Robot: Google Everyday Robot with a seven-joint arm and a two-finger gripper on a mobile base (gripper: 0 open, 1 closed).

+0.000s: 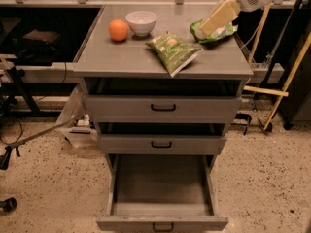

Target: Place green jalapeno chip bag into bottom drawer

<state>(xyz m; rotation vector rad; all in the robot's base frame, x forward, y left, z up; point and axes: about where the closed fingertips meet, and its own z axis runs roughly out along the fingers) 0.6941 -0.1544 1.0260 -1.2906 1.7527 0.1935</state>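
While the gripper hangs over the worktop's far right corner, jaws at a bright green bag, whether they are open or closed cannot be told. Left of the jaws, nearer the front edge, the green jalapeno chip bag lies flat; far below them the bottom drawer stands open.

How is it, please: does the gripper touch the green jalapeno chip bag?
Apart. The camera view shows bare cabinet top between the green jalapeno chip bag and the gripper, over the brighter bag.
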